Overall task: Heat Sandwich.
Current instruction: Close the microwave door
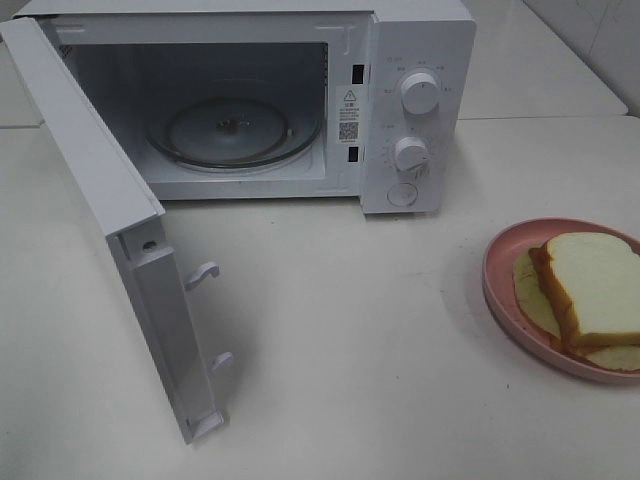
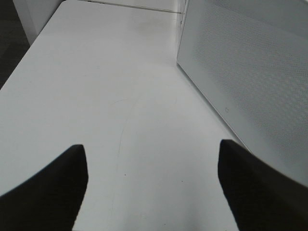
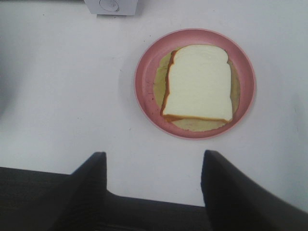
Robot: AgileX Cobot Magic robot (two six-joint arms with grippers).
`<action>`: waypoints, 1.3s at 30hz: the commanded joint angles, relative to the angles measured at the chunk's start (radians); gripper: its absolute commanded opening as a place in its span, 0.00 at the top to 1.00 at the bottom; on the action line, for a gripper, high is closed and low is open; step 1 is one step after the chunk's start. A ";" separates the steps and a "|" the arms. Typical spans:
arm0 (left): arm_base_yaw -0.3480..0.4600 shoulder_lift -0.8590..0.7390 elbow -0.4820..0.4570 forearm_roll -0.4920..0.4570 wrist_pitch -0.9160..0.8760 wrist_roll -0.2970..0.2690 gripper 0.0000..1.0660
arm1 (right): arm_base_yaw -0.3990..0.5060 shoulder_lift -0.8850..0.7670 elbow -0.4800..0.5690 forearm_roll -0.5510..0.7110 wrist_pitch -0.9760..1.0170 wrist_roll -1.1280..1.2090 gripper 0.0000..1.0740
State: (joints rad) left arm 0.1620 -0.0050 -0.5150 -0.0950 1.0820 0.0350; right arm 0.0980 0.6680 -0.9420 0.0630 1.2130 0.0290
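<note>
I'm seeing the sandwich (image 3: 198,83) lying on a round pink plate (image 3: 144,86) at the tabletop's right edge (microwave (image 1: 420,110) gaping, glass turntable (image 1: 235,130) bare); both claws, left gripper (image 2: 153,180) and right gripper (image 3: 154,185), are gaping wide, gripping nothing.

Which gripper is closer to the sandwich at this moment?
Right. The right gripper hangs open above the table just short of the sandwich; the left gripper, also open, is beside the microwave, away from it.

White table (image 1: 340,330): microwave (image 1: 300,100) at back, door open; pink plate (image 1: 500,285) at right edge.
</note>
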 commanded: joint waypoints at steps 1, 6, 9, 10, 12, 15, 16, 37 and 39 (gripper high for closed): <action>0.002 -0.017 0.001 -0.001 -0.013 -0.006 0.33 | -0.005 -0.164 0.117 -0.001 -0.022 0.004 0.45; 0.002 -0.017 0.001 -0.001 -0.013 -0.006 0.33 | -0.005 -0.340 0.227 -0.003 -0.036 0.011 0.45; 0.002 -0.017 0.001 -0.001 -0.013 -0.006 0.33 | -0.005 -0.431 0.268 -0.021 -0.041 0.010 0.45; 0.002 -0.017 0.001 -0.001 -0.013 -0.006 0.33 | -0.005 -0.455 0.282 -0.029 -0.041 0.010 0.45; 0.002 -0.017 0.001 -0.001 -0.013 -0.006 0.33 | -0.005 -0.506 0.306 -0.048 -0.043 0.010 0.45; 0.002 -0.017 0.001 -0.001 -0.013 -0.006 0.33 | -0.005 -0.582 0.336 -0.077 -0.054 0.010 0.45; 0.002 -0.017 0.001 -0.001 -0.013 -0.006 0.33 | -0.005 -0.605 0.346 -0.084 -0.063 0.010 0.45; 0.002 -0.006 0.001 -0.001 -0.013 -0.006 0.33 | -0.005 -0.700 0.447 -0.077 -0.218 -0.003 0.45; 0.002 -0.006 0.001 -0.001 -0.013 -0.006 0.33 | -0.005 -0.700 0.447 -0.077 -0.218 -0.002 0.45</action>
State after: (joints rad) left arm 0.1620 -0.0050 -0.5150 -0.0950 1.0820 0.0350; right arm 0.0980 -0.0030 -0.4980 -0.0150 1.0130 0.0340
